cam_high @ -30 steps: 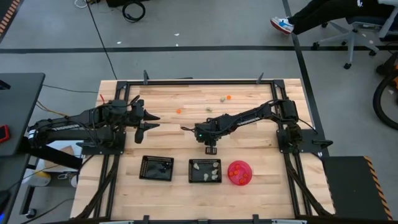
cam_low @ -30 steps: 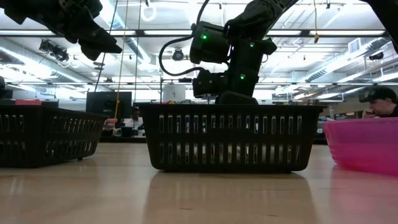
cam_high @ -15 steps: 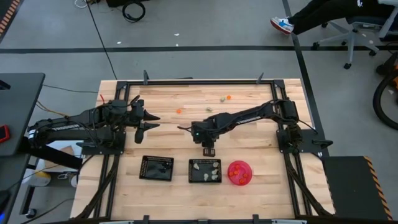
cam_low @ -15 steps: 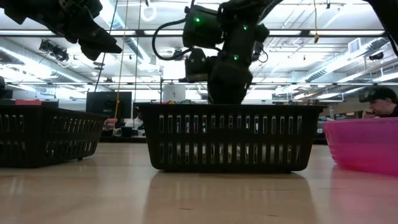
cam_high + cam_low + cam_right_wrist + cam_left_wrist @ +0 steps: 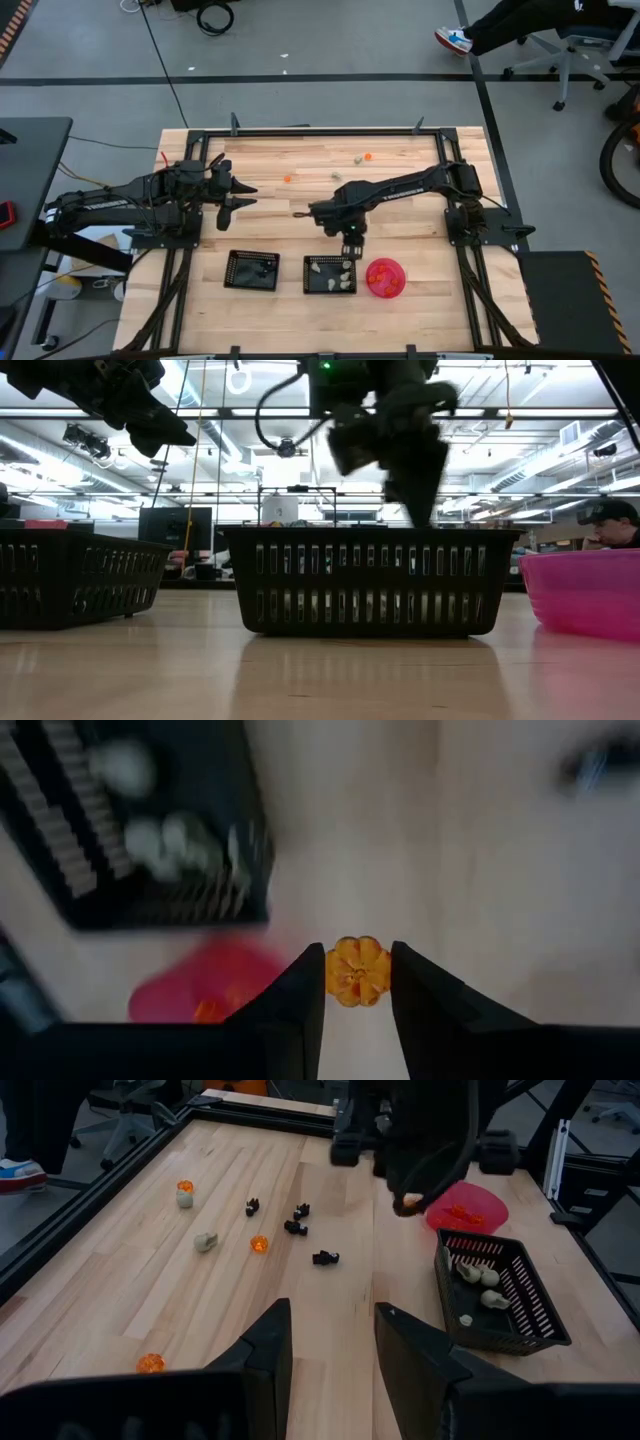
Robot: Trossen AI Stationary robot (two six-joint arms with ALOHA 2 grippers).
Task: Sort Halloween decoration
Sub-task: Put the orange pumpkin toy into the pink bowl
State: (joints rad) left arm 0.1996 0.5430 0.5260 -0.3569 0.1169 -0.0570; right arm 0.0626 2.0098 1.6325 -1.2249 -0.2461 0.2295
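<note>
My right gripper is shut on a tiny orange pumpkin trinket, one piece of the Halloween decoration. It hangs above the table between the middle black mesh tray and the round pink bowl. The tray holds cream pieces and the bowl holds orange ones. Loose orange, cream and black trinkets lie on the far half of the table. My left gripper waits open at the table's left, raised above it. My right gripper pinches the orange pumpkin trinket by its two opposite sides between its two fingers. The fingers point steeply down from above. The trinket is lifted clear of the table.
A second black mesh tray stands left of the middle one, near the table's front edge. A black metal frame runs round the tabletop. Bare wood lies between the two arms.
My right gripper has risen from just behind the middle tray and gone a little toward the table's right edge and the pink bowl. It has tipped a little away from straight down. The orange trinket has stayed between its fingers.
</note>
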